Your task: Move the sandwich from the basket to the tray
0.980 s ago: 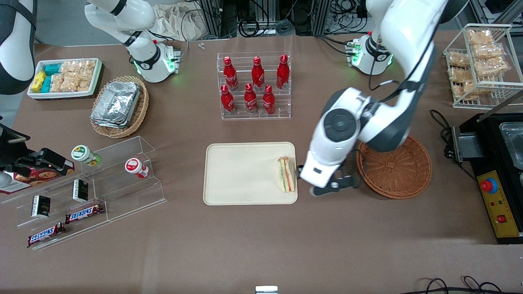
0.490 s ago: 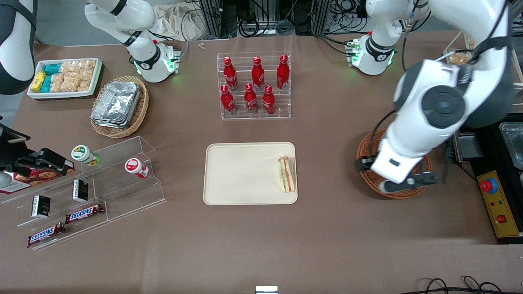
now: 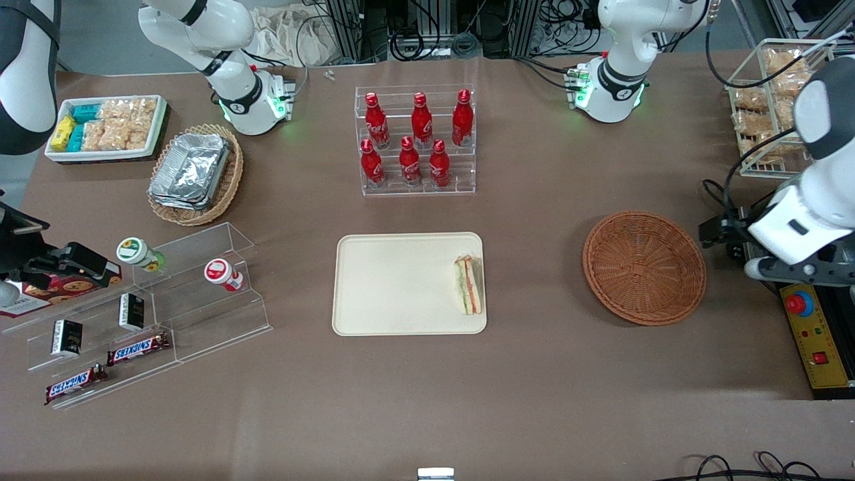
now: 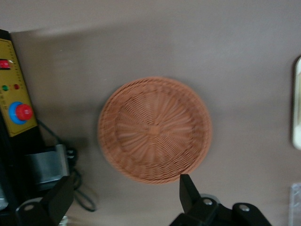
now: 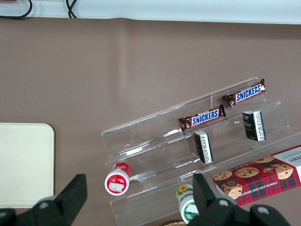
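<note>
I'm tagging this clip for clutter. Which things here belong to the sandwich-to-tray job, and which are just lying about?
Job:
- triangular wedge sandwich, lying on the tray
- flat cream rectangular tray
- round reddish-brown wicker basket
- left gripper, open, above the table beside the basket

Lying about:
- red bottles in a clear rack
- foil containers in a tan basket
- Snickers bars

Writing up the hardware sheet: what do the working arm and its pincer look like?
Left arm: glossy white shells with dark grey joint caps, black cable looped alongside. Its white base glows green and has cables plugged in. The pincer, above the table beside the basket, has two black wedge-shaped fingers on a black body with silver screws.
</note>
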`<state>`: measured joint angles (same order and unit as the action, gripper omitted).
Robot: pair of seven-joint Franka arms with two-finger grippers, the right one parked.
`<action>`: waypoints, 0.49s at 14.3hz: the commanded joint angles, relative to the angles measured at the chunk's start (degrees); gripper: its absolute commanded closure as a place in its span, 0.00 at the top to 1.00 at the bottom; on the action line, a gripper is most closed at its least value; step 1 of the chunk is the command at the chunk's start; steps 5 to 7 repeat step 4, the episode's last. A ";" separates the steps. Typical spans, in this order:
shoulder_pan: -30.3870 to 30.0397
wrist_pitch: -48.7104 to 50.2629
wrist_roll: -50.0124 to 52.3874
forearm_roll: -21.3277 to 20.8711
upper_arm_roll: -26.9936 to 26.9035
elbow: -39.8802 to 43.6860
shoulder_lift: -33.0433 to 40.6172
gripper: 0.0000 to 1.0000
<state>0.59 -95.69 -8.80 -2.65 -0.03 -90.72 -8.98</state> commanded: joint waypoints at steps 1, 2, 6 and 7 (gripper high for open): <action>-1.38 -0.47 -4.38 0.63 0.38 -0.70 0.90 1.00; -1.47 -0.21 -5.16 0.02 0.38 0.62 0.29 1.00; -1.03 -0.20 -7.54 -0.25 0.47 1.77 -0.42 1.00; -1.03 -0.20 -7.54 -0.25 0.47 1.77 -0.42 1.00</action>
